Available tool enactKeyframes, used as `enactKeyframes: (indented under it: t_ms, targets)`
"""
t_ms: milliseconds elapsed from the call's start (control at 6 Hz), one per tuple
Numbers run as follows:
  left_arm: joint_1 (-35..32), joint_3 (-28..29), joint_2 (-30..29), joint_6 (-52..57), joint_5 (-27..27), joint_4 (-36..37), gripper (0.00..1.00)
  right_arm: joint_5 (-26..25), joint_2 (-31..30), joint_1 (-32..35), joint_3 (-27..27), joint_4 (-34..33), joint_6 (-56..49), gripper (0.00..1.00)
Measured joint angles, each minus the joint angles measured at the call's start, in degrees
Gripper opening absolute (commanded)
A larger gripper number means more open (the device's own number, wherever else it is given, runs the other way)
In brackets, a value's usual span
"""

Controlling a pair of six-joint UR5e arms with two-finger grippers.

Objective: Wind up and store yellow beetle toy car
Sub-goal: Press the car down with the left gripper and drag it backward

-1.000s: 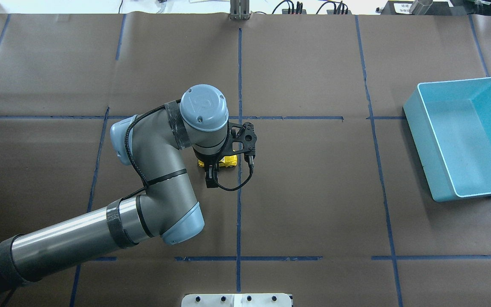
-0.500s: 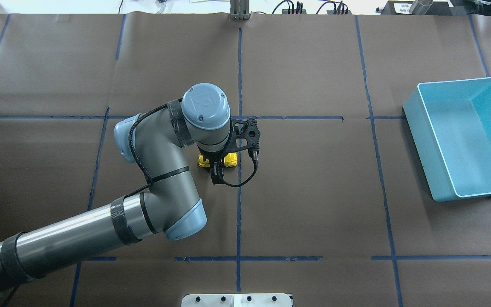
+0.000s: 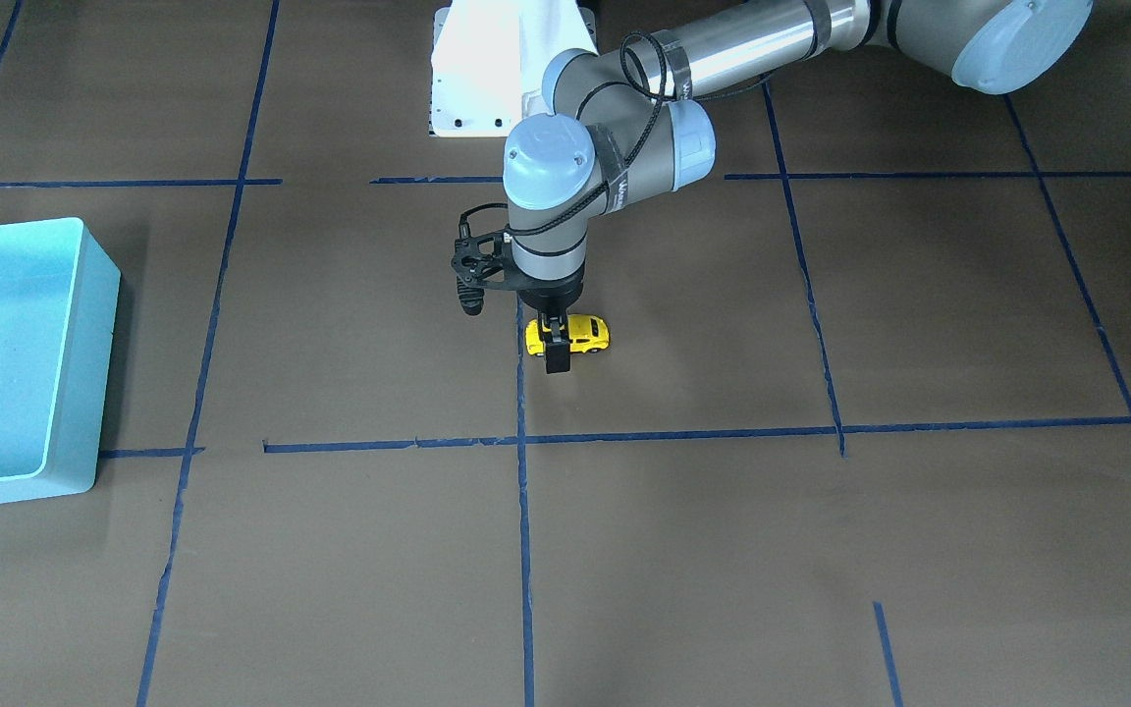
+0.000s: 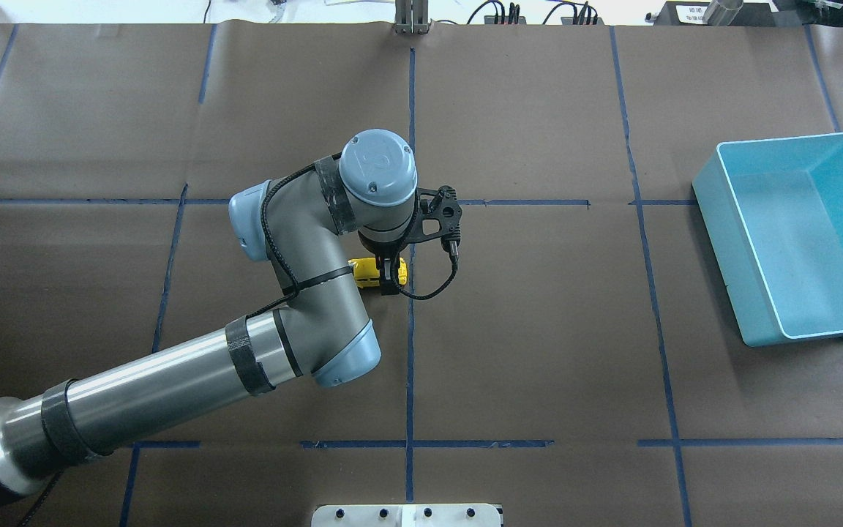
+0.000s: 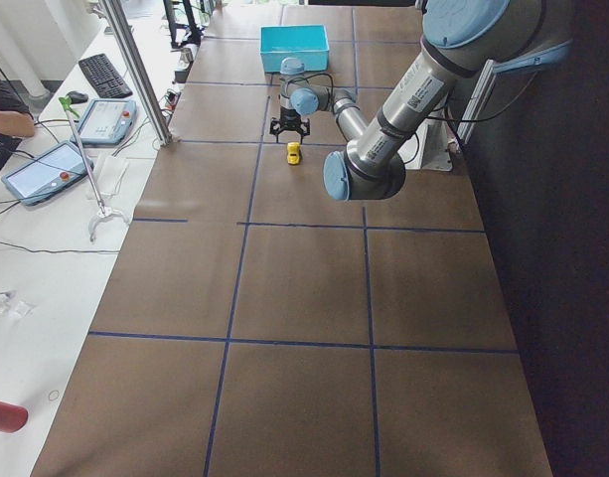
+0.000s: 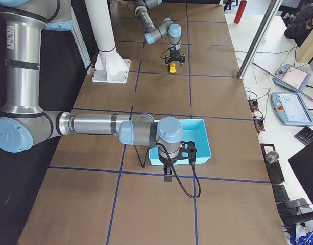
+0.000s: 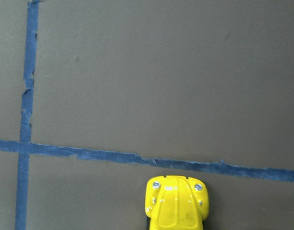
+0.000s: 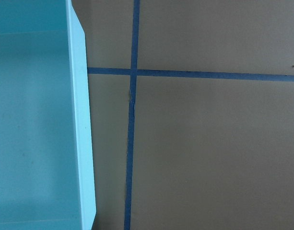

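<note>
A long table (image 4: 538,329) covered in brown paper and ruled into squares by blue tape lines (image 4: 410,366) carries two grey UR5e arms, one bin and one toy. Bare paper lies open on every side of the centre.

The left arm (image 4: 173,380) reaches in from the table's near corner and bends down over the middle squares. The right arm (image 6: 90,125), seen only from the side camera, stretches along the table's end on the robot's right.

One turquoise rectangular plastic bin (image 4: 729,219) sits at that right end, open side up. It is well apart from the toy, with a full square of clear paper between them.

The left gripper (image 3: 558,346) points straight down with its two black fingers either side of the toy. The gripper is wide open and does not pinch the toy. The right gripper (image 6: 167,173) hangs just outside the bin's near wall. Its opening cannot be judged from that side camera, and its wrist camera shows only the bin's rim and tape.

The single yellow beetle toy car (image 3: 585,334), small and rounded, stands on its wheels on the paper just beside the central tape line. In the left wrist camera its nose stops just short of a crossing strip of tape.
</note>
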Motion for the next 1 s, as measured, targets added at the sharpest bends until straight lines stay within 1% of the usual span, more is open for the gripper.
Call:
enactKeyframes:
  t_ms: [333, 667, 1000]
  targets:
    - [0.01, 2.92, -1.69, 0.21, -0.4, -0.06, 0.99, -0.11, 0.02, 0.0, 0.0, 0.0, -0.07, 1.0]
    - [0.05, 3.83, -2.52, 0.23, -1.78, 0.46, 0.97, -0.14, 0.14, -0.06, -0.04, 0.0, -0.2, 1.0]
    - [0.16, 4.51, -3.08, 0.16, -3.07, 2.58, 0.96, -0.14, 0.17, -0.06, 0.02, 0.02, -0.29, 1.0]
